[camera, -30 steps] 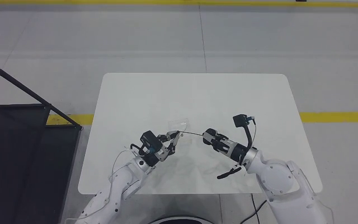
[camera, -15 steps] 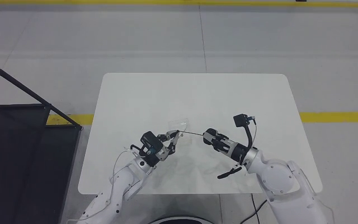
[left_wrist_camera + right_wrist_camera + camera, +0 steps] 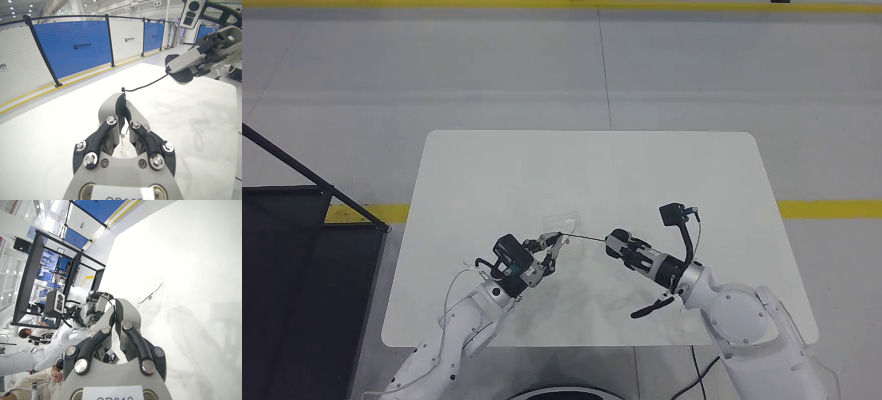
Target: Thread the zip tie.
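Observation:
A thin black zip tie (image 3: 585,237) spans the gap between my two grippers above the white table (image 3: 682,180). My left gripper (image 3: 122,98) is shut on the end with the small square head (image 3: 122,89), which pokes out just past its fingertips; a short piece hangs down between its fingers. From the head the strap (image 3: 145,86) curves across to my right gripper (image 3: 171,73), which is shut on the other end. From above, the left gripper (image 3: 554,243) and right gripper (image 3: 610,240) face each other near the table's front middle.
A clear plastic bag (image 3: 151,285) lies flat on the table just beyond the grippers, with another black zip tie (image 3: 150,294) inside; the bag (image 3: 564,218) also shows from above. A black frame (image 3: 292,260) stands off the table's left side.

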You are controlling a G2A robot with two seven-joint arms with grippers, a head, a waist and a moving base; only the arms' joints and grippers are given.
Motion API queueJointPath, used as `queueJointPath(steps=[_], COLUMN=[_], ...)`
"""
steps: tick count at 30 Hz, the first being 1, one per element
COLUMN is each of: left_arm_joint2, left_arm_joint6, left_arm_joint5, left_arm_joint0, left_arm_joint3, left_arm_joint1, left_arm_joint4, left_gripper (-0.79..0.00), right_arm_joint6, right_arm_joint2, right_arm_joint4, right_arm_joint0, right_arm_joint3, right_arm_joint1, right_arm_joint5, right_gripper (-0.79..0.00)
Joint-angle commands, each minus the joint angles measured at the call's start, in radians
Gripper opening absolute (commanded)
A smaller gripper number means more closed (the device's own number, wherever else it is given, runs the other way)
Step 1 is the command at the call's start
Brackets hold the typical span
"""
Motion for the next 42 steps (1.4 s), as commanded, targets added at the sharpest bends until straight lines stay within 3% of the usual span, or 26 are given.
queueJointPath(steps=[1,42], left_arm_joint2=[-0.001,0.02], left_arm_joint6=[0.0,0.027], left_arm_joint5=[-0.001,0.104], left_arm_joint0=[0.001,0.001], left_arm_joint3=[0.0,0.019], left_arm_joint1=[0.0,-0.018], left_arm_joint4=[0.001,0.137], left_gripper=[-0.785,-0.785], right_arm_joint6=[0.001,-0.005], right_arm_joint2=[-0.001,0.003], right_arm_joint4=[0.0,0.04], right_arm_joint0=[0.001,-0.004], right_arm_joint3=[0.0,0.003], right_arm_joint1=[0.0,0.001], right_arm_joint5=[0.001,-0.021], right_gripper=[-0.785,-0.785])
